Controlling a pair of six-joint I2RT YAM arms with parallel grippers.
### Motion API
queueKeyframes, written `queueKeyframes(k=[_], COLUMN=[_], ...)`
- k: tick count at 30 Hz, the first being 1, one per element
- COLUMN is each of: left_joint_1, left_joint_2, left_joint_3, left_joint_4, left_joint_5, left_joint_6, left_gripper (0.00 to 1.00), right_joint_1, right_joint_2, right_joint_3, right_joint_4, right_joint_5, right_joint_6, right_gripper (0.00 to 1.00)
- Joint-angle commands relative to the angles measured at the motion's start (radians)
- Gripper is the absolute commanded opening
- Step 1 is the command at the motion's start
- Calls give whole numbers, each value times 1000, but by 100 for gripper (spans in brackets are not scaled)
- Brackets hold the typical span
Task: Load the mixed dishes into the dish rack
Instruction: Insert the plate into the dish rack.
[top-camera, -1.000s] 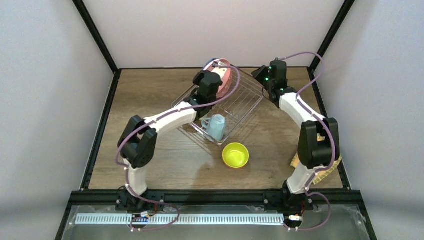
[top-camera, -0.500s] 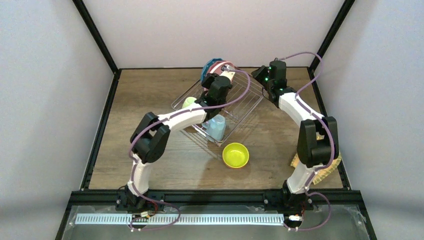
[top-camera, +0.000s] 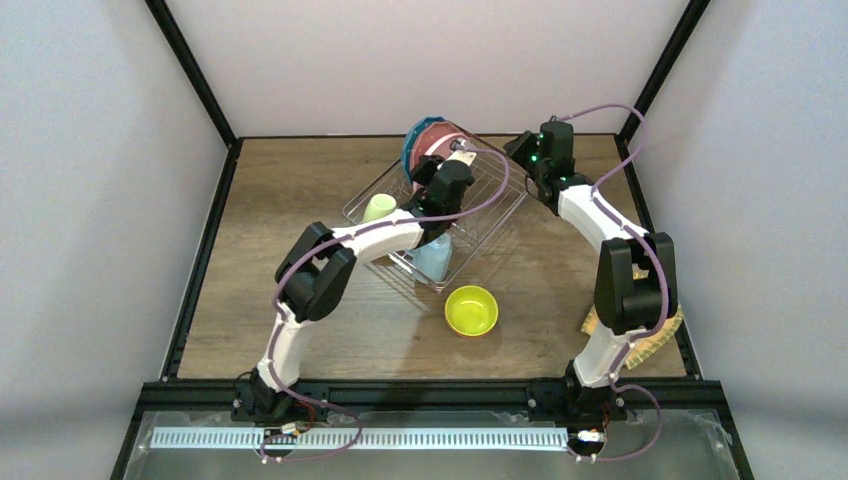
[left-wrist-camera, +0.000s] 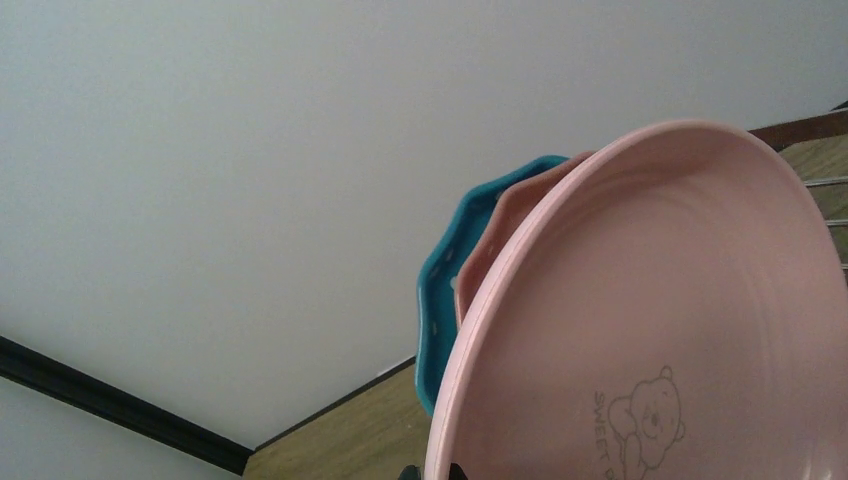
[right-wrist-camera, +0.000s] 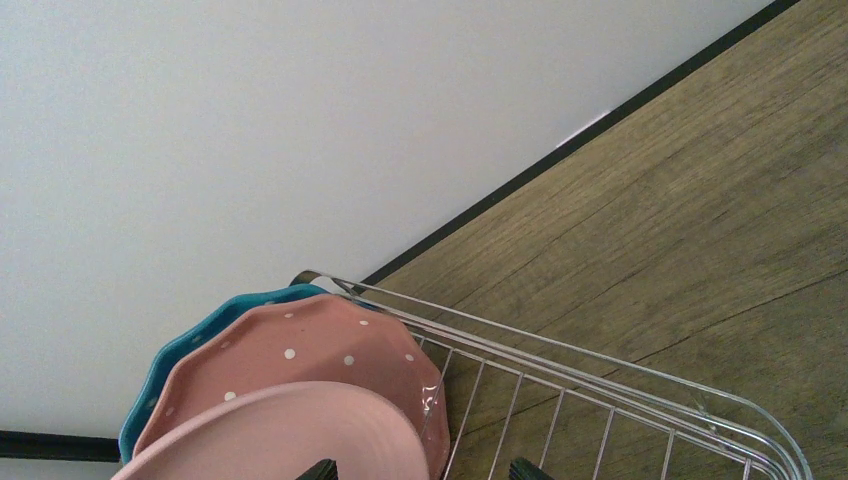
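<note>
We count three plates on edge at the far corner of the dish rack (top-camera: 487, 210): one blue dotted plate (left-wrist-camera: 443, 292), one pink dotted plate (right-wrist-camera: 310, 350) and one plain pink plate (left-wrist-camera: 680, 320), its rim pinched by our left hand (top-camera: 447, 165). Two mugs sit in the rack, a pale green mug (top-camera: 379, 207) and a light blue mug (top-camera: 435, 258). One lime bowl (top-camera: 471, 310) and one yellow checked cloth (top-camera: 662, 333) lie on the bench (top-camera: 300, 180). Our right hand (right-wrist-camera: 420, 470) hangs wide open, holding nothing, over the rack's far rim.

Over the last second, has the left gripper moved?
Yes. The left gripper shifted right across the dish rack, uncovering the pale green mug.
</note>
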Motion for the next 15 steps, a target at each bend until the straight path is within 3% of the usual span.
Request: queueKeyframes(k=[1,12,15], left_joint_1=[-7,-7,-6], left_joint_2=[33,71,79], left_joint_3=[42,59,59], left_joint_4=[51,45,41], left_joint_5=[-34,-29,-29], left_joint_6=[-13,-24,-30], left_gripper=[3,4,13], right_joint_1=[-5,-5,-5], right_joint_2=[17,30,36], right_joint_3=[4,3,3], right_joint_4=[21,25,28], right_joint_5=[13,13,13], right_joint_6=[3,-2,-2], right_gripper=[98,98,98])
